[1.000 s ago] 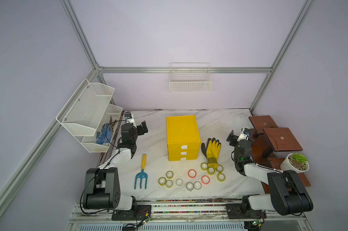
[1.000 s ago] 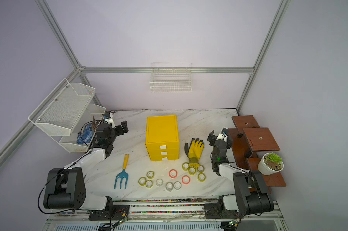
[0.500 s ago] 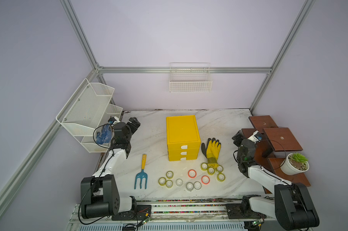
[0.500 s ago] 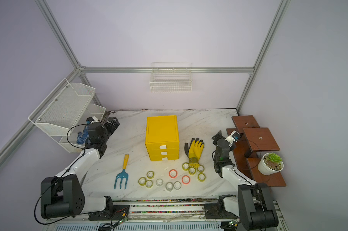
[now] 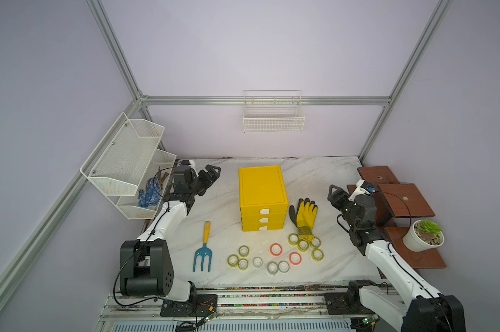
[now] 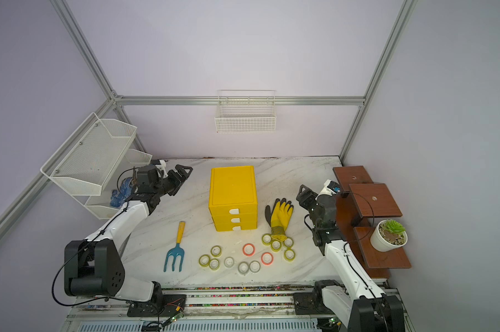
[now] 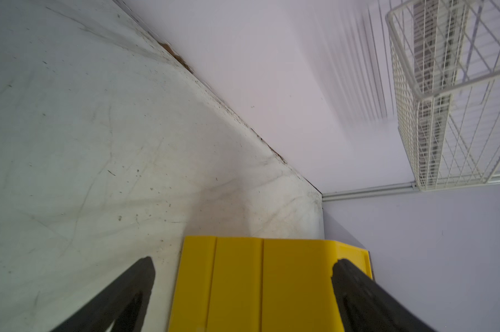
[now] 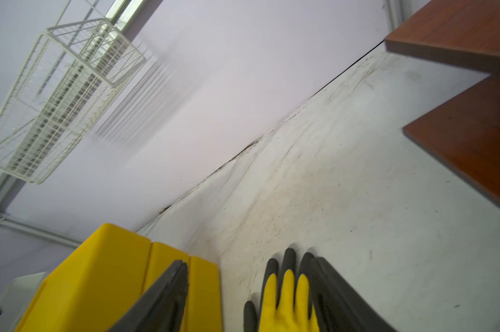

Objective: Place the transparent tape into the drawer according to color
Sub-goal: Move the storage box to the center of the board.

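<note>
**A:** So, biggest first: what's on the counter?

**B:** Mostly the yellow cabinet, standing mid-counter. Its three drawers are all pushed in, with the white tabs facing the arms' bases.

**A:** And the hands?

**B:** One is on each side of the cabinet. The left hand hangs off the cabinet's left flank, fingers spread wide, holding nothing. The right hand is off the right flank, beyond the glove. Its fingers stand partly apart and it is empty too. The right wrist view shows the glove and the cabinet past them.

**A:** The tape?

**B:** All twelve tape rolls lie flat, holes up, on the counter in front of the cabinet. None is in a drawer. Four yellow-green rolls crowd the glove's cuff at the cabinet's front-right. Three more sit front-left, near a garden fork. Two orange-red rolls and three clear rolls lie between.

**A:** Which way, then?

**B:** Back toward the bases, I'd judge, since every roll lies further front of the cabinet than either hand. The right hand is nearer the cuff cluster, the left nearer the fork-side one. Flat rings have no long axis, so a pinch from above across a rim should do. A drawer has to come open first, though.
</note>
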